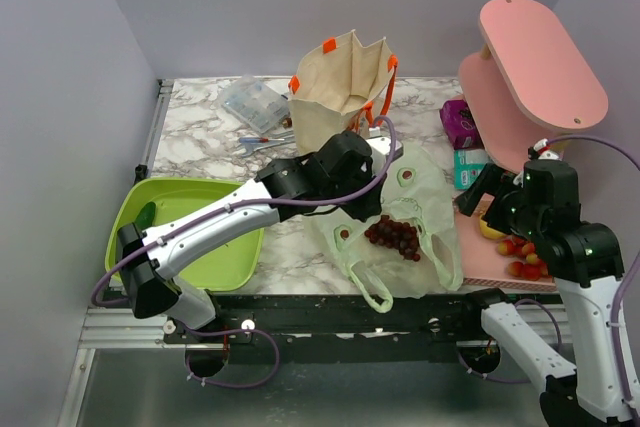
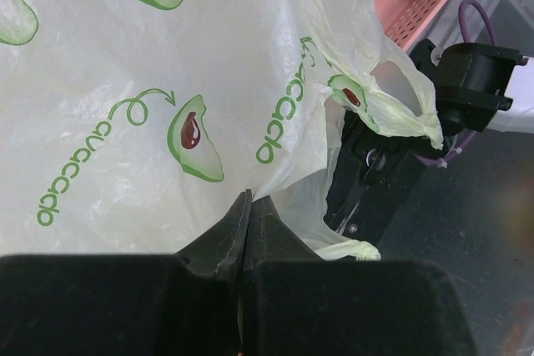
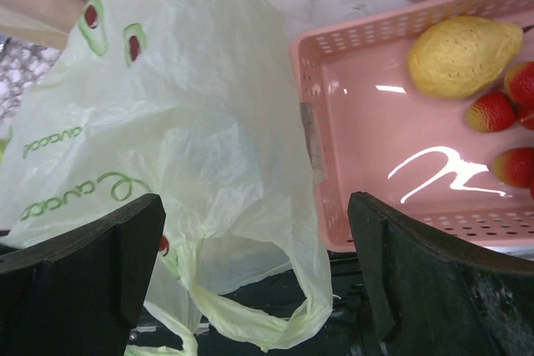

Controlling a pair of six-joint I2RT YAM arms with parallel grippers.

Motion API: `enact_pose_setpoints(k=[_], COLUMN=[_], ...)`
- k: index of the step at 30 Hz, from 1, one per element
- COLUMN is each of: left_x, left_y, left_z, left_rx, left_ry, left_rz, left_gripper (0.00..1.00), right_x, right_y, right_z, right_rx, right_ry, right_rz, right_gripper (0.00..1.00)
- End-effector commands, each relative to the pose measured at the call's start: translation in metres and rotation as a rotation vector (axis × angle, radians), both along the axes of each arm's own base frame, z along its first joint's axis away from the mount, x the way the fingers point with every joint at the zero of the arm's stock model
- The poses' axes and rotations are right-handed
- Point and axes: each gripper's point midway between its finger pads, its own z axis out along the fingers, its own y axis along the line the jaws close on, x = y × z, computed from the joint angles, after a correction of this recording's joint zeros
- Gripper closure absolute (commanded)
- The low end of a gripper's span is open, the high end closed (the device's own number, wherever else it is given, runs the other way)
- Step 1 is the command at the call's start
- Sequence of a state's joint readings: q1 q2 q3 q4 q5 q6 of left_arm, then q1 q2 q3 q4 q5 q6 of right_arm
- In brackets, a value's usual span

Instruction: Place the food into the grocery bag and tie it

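Grocery bag (image 1: 428, 209) is held up by the left gripper, grapes (image 1: 395, 235) in or on it, unclear which; left jaws pinch its film, right jaws gape wide.

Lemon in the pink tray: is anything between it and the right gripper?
Nothing lies on the lemon. Nothing stands between it and the right gripper, whose open jaws hang over the bag.

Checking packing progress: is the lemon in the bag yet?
No, the lemon lies in the pink basket beside strawberries, outside the bag.
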State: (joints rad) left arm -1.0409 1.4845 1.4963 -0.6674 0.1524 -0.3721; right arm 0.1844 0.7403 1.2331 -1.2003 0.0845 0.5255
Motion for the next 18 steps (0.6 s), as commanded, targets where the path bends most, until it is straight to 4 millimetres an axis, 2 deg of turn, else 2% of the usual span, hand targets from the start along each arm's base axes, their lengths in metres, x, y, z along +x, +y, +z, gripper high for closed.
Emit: enact_pose_setpoints(k=[1,10,12,16,18], left_x=[-0.01,-0.014,-0.015,-0.018,-0.019], left_y=[-0.001,0.002,0.003,0.005,0.007], left_z=[0.02,0.022,0.022,0.022,0.022], left_rx=[-0.069,-0.095,-0.097,-0.101,-0.104], left_ry=[0.005,0.003,0.006,0.009,0.002], left_rz=[-0.027,-0.024,-0.026,-0.035,-0.036], left_gripper=[1.0,1.0,1.0,1.0,1.0], right_x=[0.002,0.017,0.024,0.031,0.036], right_y=[-0.022,-0.071,-0.076,-0.078,-0.079], right_z=[-0.011,-0.035,-0.038,-0.058,-0.06], right_rx=[-0.047,-0.188,-0.21,-0.22,-0.216], right_ry=[0.022,0.036,0.041,0.083,0.075], right_rz=[-0.156,-0.474,-0.508,-0.563,-0.581], right_gripper=[0.0,0.0,0.0,0.0,0.0])
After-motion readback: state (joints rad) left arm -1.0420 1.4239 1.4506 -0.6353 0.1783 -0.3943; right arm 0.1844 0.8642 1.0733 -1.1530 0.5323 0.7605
